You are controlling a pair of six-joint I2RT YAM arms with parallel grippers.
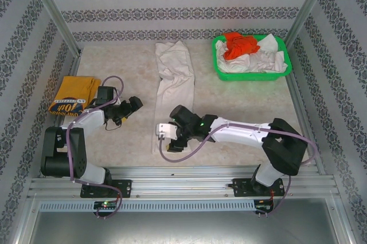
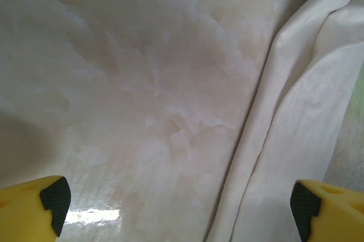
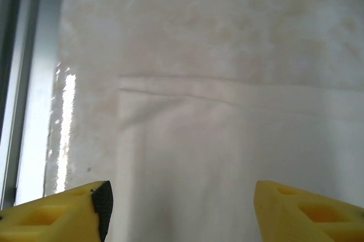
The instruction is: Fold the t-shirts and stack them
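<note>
The white t-shirt [image 1: 174, 78], laid as a long strip down the middle of the table [image 1: 132, 146], is judged light and limp (thin cloth, easily bunched) and best pinched at its near hem, over which the right gripper [image 3: 179, 208] is held spread, the left gripper [image 2: 179, 205] likewise parted beside its edge.

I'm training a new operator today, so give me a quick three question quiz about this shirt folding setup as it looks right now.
1. True or false: the mustard-yellow shirt lies folded near the table's left edge.
2. The orange-red shirt sits in: A) the green basket, B) a cardboard box, C) a drawer.
3. Are the left gripper and right gripper open or shut?
Key: 1 true; 2 A; 3 both open.
</note>
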